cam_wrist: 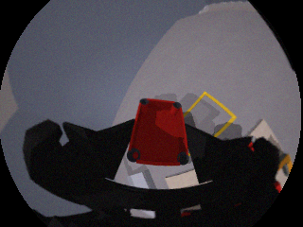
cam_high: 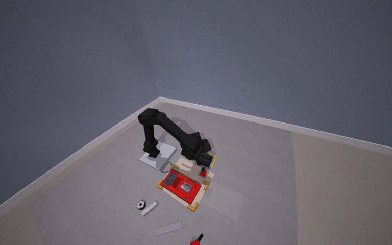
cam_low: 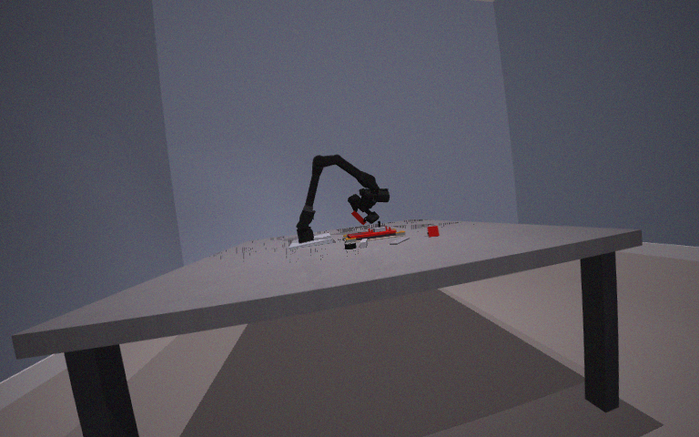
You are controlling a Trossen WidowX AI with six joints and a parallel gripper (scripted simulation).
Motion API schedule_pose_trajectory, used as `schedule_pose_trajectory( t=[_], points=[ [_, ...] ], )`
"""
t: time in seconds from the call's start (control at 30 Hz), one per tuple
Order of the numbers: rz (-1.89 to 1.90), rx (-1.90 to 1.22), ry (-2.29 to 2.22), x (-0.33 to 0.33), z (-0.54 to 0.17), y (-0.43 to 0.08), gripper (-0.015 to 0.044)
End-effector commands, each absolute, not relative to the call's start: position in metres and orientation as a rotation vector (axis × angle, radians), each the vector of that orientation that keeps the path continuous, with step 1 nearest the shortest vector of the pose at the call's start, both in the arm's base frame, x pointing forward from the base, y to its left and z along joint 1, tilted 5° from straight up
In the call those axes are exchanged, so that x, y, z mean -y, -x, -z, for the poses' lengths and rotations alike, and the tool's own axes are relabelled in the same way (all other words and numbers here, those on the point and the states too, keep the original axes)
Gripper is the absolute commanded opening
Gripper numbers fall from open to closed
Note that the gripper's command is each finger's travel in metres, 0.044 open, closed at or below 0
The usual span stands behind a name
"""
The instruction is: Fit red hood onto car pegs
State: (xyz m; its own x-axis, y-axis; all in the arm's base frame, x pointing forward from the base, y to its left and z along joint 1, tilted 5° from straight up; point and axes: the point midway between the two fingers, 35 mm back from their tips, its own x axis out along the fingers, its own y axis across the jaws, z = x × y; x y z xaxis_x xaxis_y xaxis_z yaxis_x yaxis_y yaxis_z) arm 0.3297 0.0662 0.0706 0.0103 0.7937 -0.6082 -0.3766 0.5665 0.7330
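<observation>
Gripper [cam_low: 364, 218] [cam_wrist: 159, 124] clamped on red hood [cam_low: 358, 218] [cam_wrist: 159, 132], held tilted above tbl [cam_low: 329, 278], underside facing wrist cam; chassis [cam_high: 179, 186] [cam_low: 371, 234] in jig w/ engine [cam_high: 186, 187] on deck.

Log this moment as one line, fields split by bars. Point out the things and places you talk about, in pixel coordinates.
fingers [cam_low: 364, 221]: shut on hood [cam_low: 358, 218] [cam_wrist: 159, 137] | hood: raised, tilted | chassis [cam_high: 176, 193] [cam_low: 371, 235]: in jig, engine block [cam_high: 186, 187] fitted | hood not on deck
</observation>
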Motion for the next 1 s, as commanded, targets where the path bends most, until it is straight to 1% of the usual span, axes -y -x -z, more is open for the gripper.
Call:
schedule_pose_trajectory(
  t=[0.0, 0.6, 0.97],
  points=[
    [-0.908, -1.295, -0.485, -0.0664, -0.0699, -0.329, 0.0],
    [-0.649, -1.482, -0.793, -0.0663, -0.0696, -0.329, 0.0],
    [-0.406, -1.611, -1.045, -0.0649, -0.0661, -0.329, 0.0]
  ],
)
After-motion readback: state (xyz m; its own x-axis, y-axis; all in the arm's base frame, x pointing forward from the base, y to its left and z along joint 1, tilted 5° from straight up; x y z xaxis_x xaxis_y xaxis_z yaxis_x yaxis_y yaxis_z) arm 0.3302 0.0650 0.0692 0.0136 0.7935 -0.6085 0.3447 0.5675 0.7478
